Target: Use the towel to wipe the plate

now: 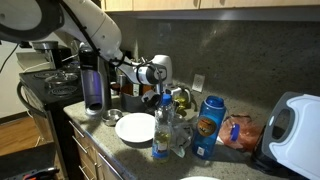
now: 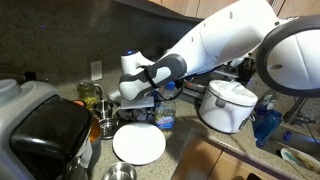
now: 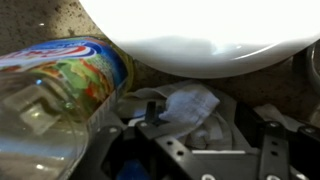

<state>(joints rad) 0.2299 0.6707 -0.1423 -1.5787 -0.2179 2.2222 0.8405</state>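
In the wrist view the whitish-grey towel (image 3: 186,103) lies crumpled on the speckled counter, just below the white plate (image 3: 210,40). My gripper (image 3: 205,122) reaches down over the towel with its jaws apart, one on each side of the cloth. The towel's lower part is hidden behind the gripper body. Both exterior views show the plate (image 1: 134,127) (image 2: 138,144) flat on the counter, with the gripper (image 1: 160,94) (image 2: 148,99) low behind it among the bottles. The towel can be made out in the first of those views.
A clear bottle with a colourful label (image 3: 55,90) (image 1: 161,125) stands close beside the gripper. A blue bottle (image 1: 208,125) is near it. A white cooker (image 2: 230,105), a black appliance (image 2: 45,135) and a small metal bowl (image 2: 120,173) crowd the counter.
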